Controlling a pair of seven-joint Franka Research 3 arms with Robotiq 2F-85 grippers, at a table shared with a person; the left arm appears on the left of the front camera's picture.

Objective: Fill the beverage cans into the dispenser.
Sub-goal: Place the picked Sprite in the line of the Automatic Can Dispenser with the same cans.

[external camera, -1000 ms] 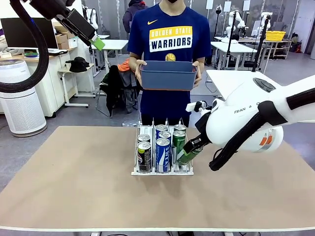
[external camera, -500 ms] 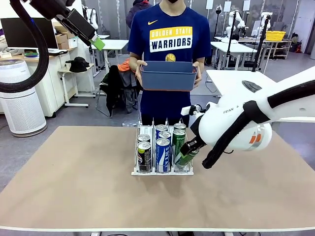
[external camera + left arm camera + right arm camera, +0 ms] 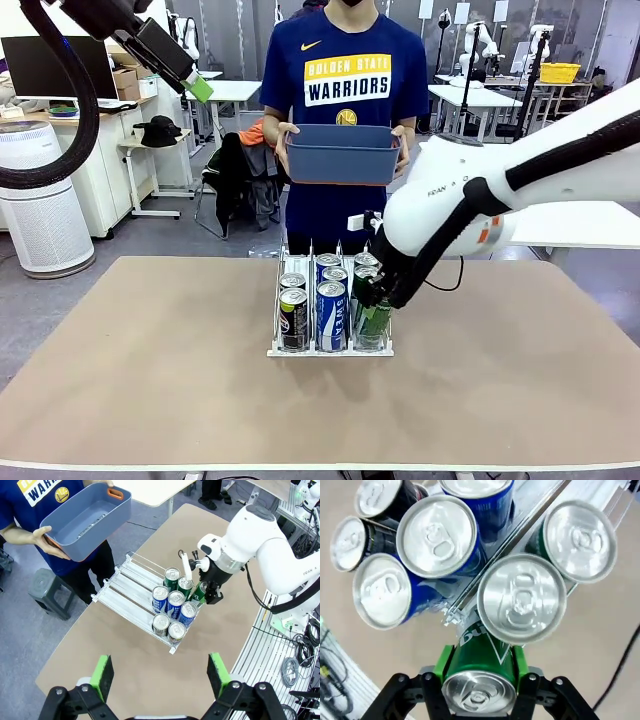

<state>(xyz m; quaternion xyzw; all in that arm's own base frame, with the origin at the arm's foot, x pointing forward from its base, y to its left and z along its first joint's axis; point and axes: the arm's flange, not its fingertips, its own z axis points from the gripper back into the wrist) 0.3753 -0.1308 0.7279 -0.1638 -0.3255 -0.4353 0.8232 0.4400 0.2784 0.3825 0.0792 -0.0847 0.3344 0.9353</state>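
1. Left wrist view looks down from high over the near left of the worktop (image 3: 150, 380). The left gripper (image 3: 160, 676) hangs there with its fingers (image 3: 102, 672) spread and nothing between them, well apart from the work.
2. At the near end of the dispenser (image 3: 285, 351), the right gripper (image 3: 481, 662) has its fingers (image 3: 443, 661) pinching a green can (image 3: 479, 677) by its sides, just under the silver top.
3. A second ago this can leaned out past the rack's near right corner. Since then the right arm (image 3: 450, 200) has swung left and over the rack. The can now stands at the mouth of the right lane, still tilted. Whether its base is already down on the white floor, I cannot tell.
4. Just behind it in the right lane stand two more green cans (image 3: 365, 283). The middle lane holds three blue cans (image 3: 331, 315) and the left lane two black cans (image 3: 293, 318), all upright.
5. At the far side a person (image 3: 345, 80) holds a blue-grey tub (image 3: 342, 155) in both hands, and something silvery shows inside it from above. This is therefore probably not the last can. The step in hand is to straighten it, seat it and let go.
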